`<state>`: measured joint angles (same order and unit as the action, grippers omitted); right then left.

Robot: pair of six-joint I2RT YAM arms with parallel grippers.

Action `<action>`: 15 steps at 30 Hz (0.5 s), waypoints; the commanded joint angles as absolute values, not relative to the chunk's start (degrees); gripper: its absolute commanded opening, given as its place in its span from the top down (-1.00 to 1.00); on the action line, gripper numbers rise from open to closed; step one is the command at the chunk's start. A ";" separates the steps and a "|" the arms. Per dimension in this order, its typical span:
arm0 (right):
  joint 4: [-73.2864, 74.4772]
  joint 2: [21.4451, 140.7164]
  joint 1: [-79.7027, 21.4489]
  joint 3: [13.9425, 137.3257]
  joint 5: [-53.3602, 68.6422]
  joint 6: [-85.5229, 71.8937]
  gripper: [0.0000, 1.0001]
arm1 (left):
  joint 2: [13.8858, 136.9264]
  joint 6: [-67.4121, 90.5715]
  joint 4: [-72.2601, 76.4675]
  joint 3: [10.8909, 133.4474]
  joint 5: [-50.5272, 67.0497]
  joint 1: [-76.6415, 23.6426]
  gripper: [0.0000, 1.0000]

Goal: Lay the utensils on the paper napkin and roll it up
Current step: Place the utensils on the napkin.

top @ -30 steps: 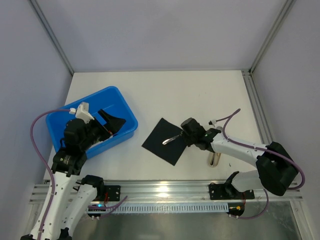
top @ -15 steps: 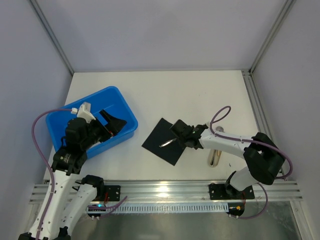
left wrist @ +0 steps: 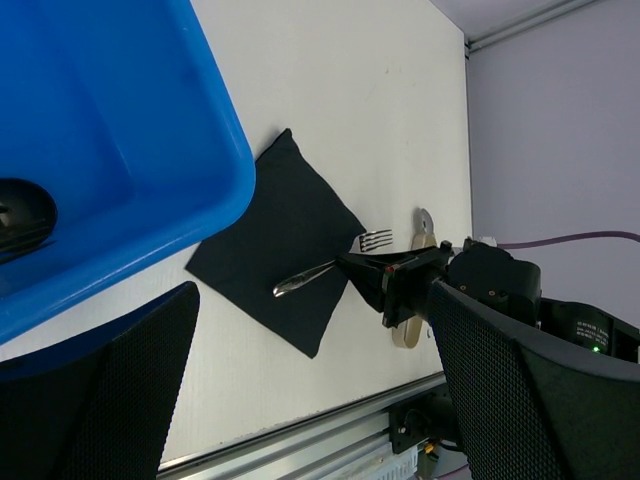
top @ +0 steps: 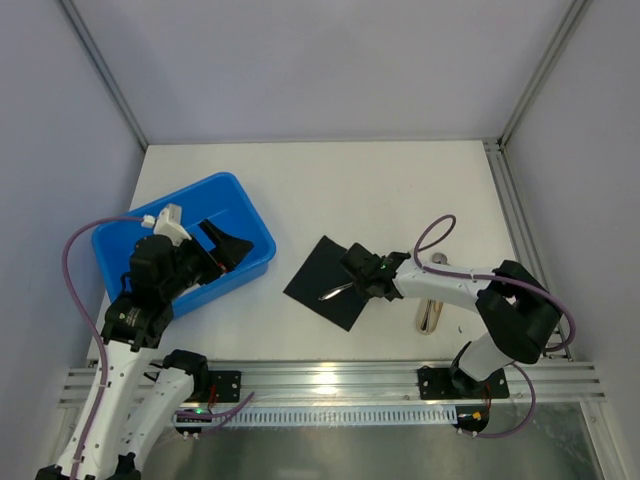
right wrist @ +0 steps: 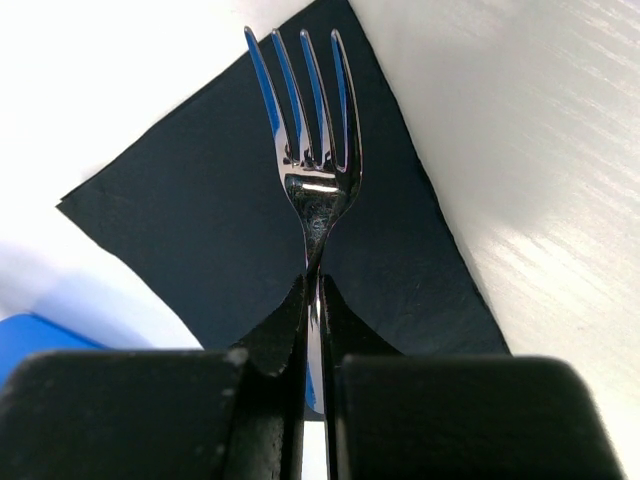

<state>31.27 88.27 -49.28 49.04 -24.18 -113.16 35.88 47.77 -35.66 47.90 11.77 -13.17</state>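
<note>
- While the right claw (right wrist: 318,295) is clenched on the neck of the fork (right wrist: 315,190), the handle reaches out over the black napkin (right wrist: 190,230). This is probably so the fork can be laid on the paper. Whether it already touches the paper cannot be told.
- The napkin lies flat, turned like a diamond, near the middle of the near edge of the tabletop (top: 400,190), with one corner toward the blue tub (top: 258,215).
- The fork spans the napkin's middle and right side, with its handle leading from the claw toward the middle. Letting go here would likely leave it mostly on the paper.
- The left claw (top: 222,243) hangs released and spread wide above the tub at the tabletop's left edge. It is well apart from the napkin and seems parked out of the way.
- Bare tabletop shows beyond the napkin's far corner, which gives room for rolling away from the arms.
- A beige piece (top: 432,320) lies near the near edge beside the right arm, so room to move is tighter on that side.
</note>
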 commanded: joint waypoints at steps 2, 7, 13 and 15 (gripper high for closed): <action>29.18 89.38 -49.39 48.25 -25.58 -141.05 0.93 | 36.12 46.76 -36.38 50.71 11.69 -13.71 -0.95; 25.14 90.70 -49.39 47.63 -25.58 -143.35 0.93 | 36.39 45.97 -36.65 51.15 11.34 -14.06 -0.95; 25.83 91.32 -49.39 51.41 -26.45 -142.03 0.93 | 37.00 45.88 -36.65 51.77 11.16 -15.03 -0.96; 26.37 91.14 -49.39 51.94 -26.63 -142.47 0.93 | 37.00 45.88 -36.74 52.03 11.25 -15.03 -0.96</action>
